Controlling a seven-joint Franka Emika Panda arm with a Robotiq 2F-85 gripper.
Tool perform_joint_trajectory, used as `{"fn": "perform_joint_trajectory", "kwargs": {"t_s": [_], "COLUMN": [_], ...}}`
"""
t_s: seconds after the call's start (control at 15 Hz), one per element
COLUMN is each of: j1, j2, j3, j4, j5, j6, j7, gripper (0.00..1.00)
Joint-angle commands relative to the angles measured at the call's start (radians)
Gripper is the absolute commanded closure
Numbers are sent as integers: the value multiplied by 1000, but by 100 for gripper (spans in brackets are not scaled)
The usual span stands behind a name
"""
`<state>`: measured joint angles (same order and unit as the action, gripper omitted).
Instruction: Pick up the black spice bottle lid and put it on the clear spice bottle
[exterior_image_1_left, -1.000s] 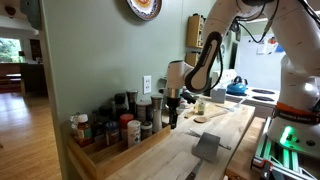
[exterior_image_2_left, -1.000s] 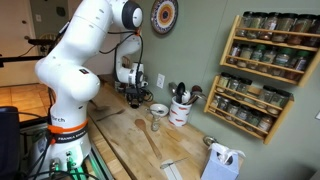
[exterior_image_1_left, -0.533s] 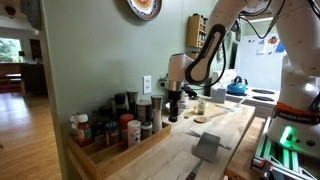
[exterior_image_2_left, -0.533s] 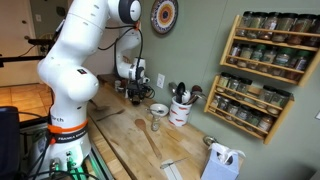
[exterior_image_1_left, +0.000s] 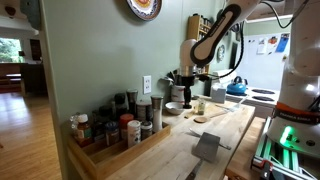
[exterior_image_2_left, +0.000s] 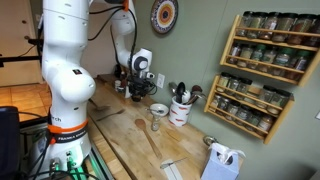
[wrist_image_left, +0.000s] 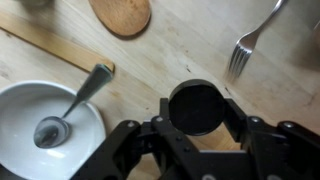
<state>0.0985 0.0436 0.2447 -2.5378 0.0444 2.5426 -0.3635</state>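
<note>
In the wrist view my gripper (wrist_image_left: 197, 112) is shut on the black spice bottle lid (wrist_image_left: 196, 104), a round flat disc held between the two fingers above the wooden counter. In both exterior views the gripper (exterior_image_1_left: 186, 90) (exterior_image_2_left: 143, 90) hangs above the counter near the wall, beside a white bowl. The clear spice bottle (exterior_image_2_left: 155, 122) stands open on the counter, in front of the bowl and apart from the gripper. It also shows as a small bottle (exterior_image_1_left: 200, 105) in an exterior view. It is partly in the wrist view, at the top left edge.
A white bowl with a spoon (wrist_image_left: 40, 125) (exterior_image_2_left: 158, 108), a fork (wrist_image_left: 245, 45) and a wooden spoon (wrist_image_left: 120, 12) lie near the gripper. A utensil crock (exterior_image_2_left: 180, 110), a spice-jar tray (exterior_image_1_left: 110, 130), wall spice racks (exterior_image_2_left: 262, 40) and a grey scraper (exterior_image_1_left: 208, 147) are around.
The arm has lifted and swung along the wall away from the spice-jar tray towards the white bowl, with the lid in the gripper.
</note>
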Motion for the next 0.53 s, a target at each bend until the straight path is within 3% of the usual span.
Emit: {"fn": "perform_joint_trajectory", "kwargs": {"t_s": [0.0, 0.47], "j1": [-3, -38], "j2": [-180, -394], "j3": [-65, -172], "j4": [-110, -253], "j5": [5, -101], "j6": [-70, -59], "j7": [34, 106], "gripper": [69, 69]}}
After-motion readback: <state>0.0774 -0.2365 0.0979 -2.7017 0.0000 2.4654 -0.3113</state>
